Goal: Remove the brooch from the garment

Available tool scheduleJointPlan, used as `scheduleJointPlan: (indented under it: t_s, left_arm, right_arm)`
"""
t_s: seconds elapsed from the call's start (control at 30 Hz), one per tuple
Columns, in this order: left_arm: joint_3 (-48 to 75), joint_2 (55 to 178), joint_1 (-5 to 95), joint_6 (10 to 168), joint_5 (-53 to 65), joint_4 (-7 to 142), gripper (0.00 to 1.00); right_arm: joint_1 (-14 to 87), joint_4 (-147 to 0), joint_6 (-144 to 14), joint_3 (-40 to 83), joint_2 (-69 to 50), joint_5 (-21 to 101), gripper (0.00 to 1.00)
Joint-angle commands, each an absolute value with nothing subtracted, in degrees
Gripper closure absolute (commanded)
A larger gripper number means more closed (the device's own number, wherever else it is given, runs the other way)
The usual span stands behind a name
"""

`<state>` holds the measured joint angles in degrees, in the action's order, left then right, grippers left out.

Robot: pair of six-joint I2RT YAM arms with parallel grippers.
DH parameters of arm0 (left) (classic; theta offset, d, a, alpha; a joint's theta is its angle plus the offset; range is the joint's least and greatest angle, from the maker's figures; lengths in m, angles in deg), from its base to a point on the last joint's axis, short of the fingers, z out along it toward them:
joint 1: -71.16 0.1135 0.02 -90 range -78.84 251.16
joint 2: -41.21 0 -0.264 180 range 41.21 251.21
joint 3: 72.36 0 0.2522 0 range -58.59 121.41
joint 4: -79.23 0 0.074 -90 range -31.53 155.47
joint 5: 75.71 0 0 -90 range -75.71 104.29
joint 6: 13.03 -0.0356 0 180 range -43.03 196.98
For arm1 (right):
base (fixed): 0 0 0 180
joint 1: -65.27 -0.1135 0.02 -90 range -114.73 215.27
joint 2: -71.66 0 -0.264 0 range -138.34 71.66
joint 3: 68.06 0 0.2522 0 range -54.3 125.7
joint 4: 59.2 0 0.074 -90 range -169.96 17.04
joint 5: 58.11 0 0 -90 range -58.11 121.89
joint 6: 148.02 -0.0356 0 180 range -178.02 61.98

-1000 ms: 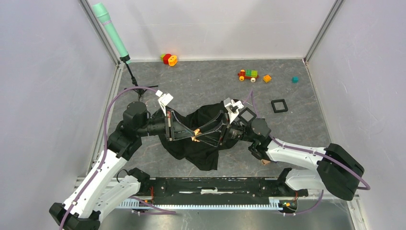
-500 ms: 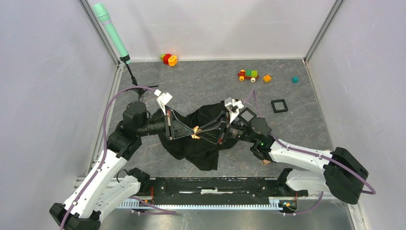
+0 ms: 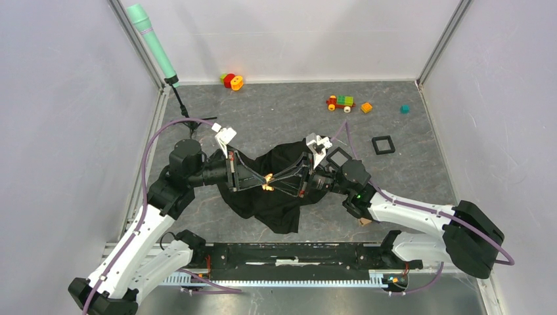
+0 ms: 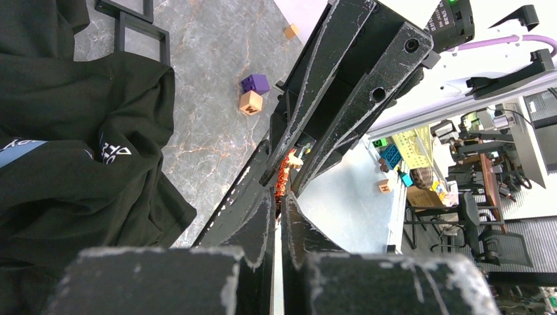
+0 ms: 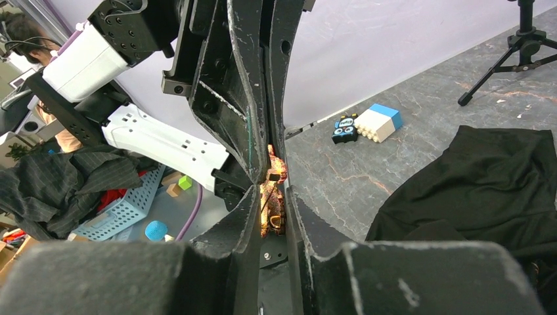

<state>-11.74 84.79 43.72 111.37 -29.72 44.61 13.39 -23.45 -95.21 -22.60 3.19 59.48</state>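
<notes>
- Where the two grippers meet tip to tip above the shirt (image 3: 276, 210), the brooch (image 5: 270, 187) sits between them, orange and cream, held clear of the cloth.
- Left gripper (image 4: 280, 199): comes in from the shirt's left side. Its fingers (image 4: 253, 226) are almost together with only a thin slit between them, and the tips nip one end of the brooch.
- Right gripper (image 5: 271, 210): comes in from the shirt's right side. Its fingers (image 5: 230, 220) are closed on the brooch, which fills the gap between them.
- Both wrist views show the brooch apart from the shirt, which lies below it and off to one side.
- Shirt: black, crumpled on the table (image 3: 407, 177). Some blue print and white lettering show in the left wrist view.
- Frame (image 3: 383, 144): black, square, flat on the table to the shirt's right, well apart from it.
- Toy train (image 3: 340, 102): beyond the shirt, well apart from it.
</notes>
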Motion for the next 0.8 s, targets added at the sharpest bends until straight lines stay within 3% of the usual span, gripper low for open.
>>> scheduleJointPlan:
  t_s: [0.0, 0.23, 0.33, 0.43, 0.57, 0.67, 0.77]
  left_arm:
    - [-11.3, 83.5, 43.6, 110.1, -33.1, 47.2, 0.98]
    - [-11.3, 83.1, 43.6, 109.9, -32.4, 46.8, 0.98]
    - [-10.8, 82.8, 43.5, 109.2, -29.3, 44.6, 0.98]
    - [-9.9, 83.0, 43.6, 107.2, -24.7, 41.2, 0.98]
    - [-9.0, 83.4, 43.6, 102.8, -17.9, 35.7, 0.98]
    - [-8.3, 84.2, 43.6, 99.7, -11.6, 31.1, 0.98]
    - [-8.0, 84.8, 43.6, 98.2, -9.1, 28.3, 0.98]
  right_arm:
    - [13.5, -23.3, -94.7, -20.5, 2.6, 58.1, 0.8]
    - [13.5, -23.6, -94.8, -20.8, 3.4, 56.9, 0.81]
    - [13.5, -23.1, -94.3, -21.9, 4.6, 55.7, 0.65]
    - [13.5, -23.3, -93.5, -22.9, 5.5, 54.9, 0.56]
    - [13.7, -23.9, -92.3, -24.5, 6.8, 53.7, 0.31]
    - [13.8, -30.2, -88.0, -25.0, 8.3, 50.4, 0.26]
    - [13.8, -45.6, -81.1, -22.6, 8.3, 44.0, 0.22]
